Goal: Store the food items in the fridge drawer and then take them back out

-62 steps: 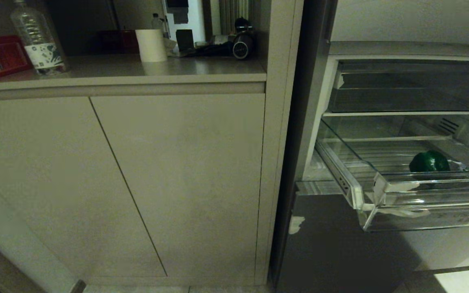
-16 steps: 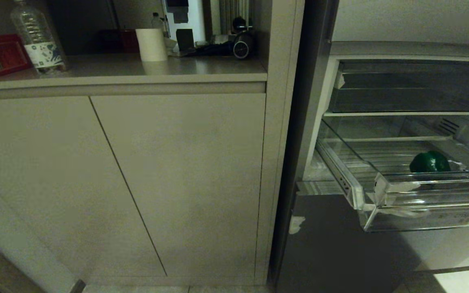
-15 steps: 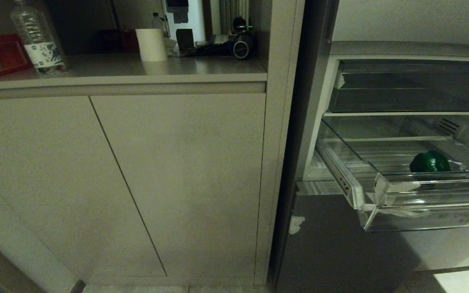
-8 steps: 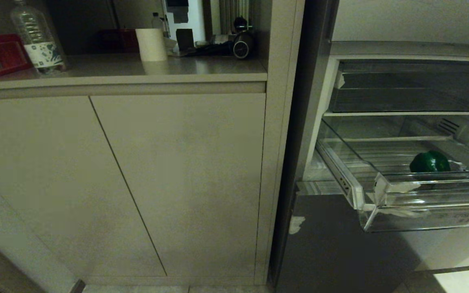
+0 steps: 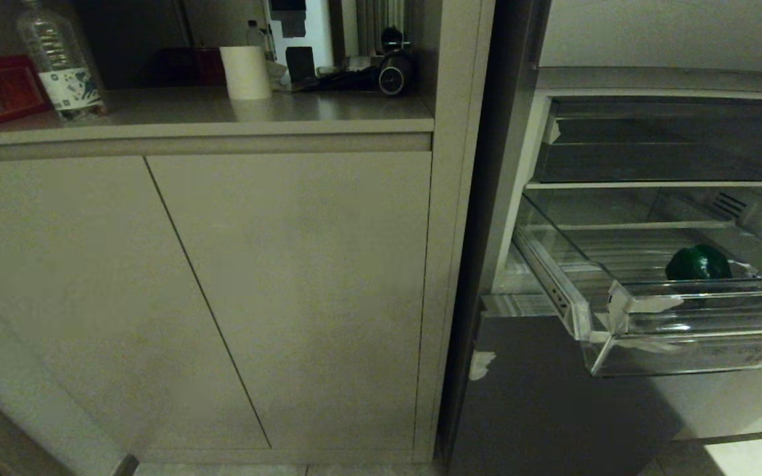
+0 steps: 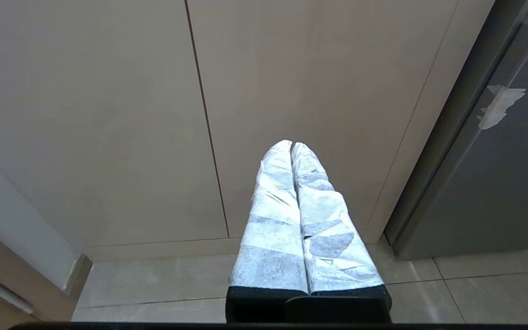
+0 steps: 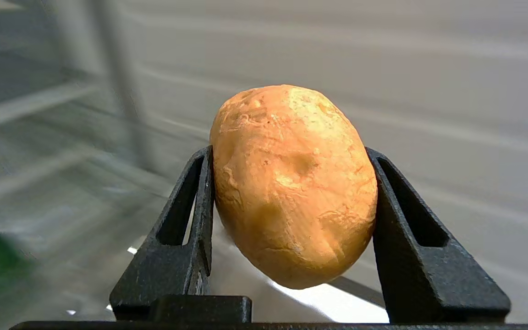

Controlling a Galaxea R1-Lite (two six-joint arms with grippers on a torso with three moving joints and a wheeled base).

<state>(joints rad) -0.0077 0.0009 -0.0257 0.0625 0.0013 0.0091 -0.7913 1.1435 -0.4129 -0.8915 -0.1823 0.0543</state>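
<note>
- Right wrist view: right gripper [image 7: 291, 201] clamped on an orange-brown potato-like food item [image 7: 291, 183], black fingers [image 7: 190, 206] pressing its two long flanks, lower end hanging free between them. Skin matt, dimpled, faintly wrinkled; likely firm, moderately heavy and not slippery, so a hold across the widest middle looks safest. Behind it only streaked grey surfaces and a green blur at one edge.
- Head view: neither arm visible. Fridge drawer [image 5: 685, 344] pulled out, clear hard plastic, ribbed floor, white tape scraps on its front corner. Inside, a glossy green lumpy item [image 5: 697, 263] resting toward the back. Above it a darker smoky bin [image 5: 665, 142]. Beside the fridge, plain matt cabinet doors [image 5: 235, 297].
- Left wrist view: left gripper [image 6: 291, 151] pressed together, holding nothing, fingers wrapped in crinkled pale tape, pointing at the cabinet base above a tiled floor [image 6: 163, 284].
</note>
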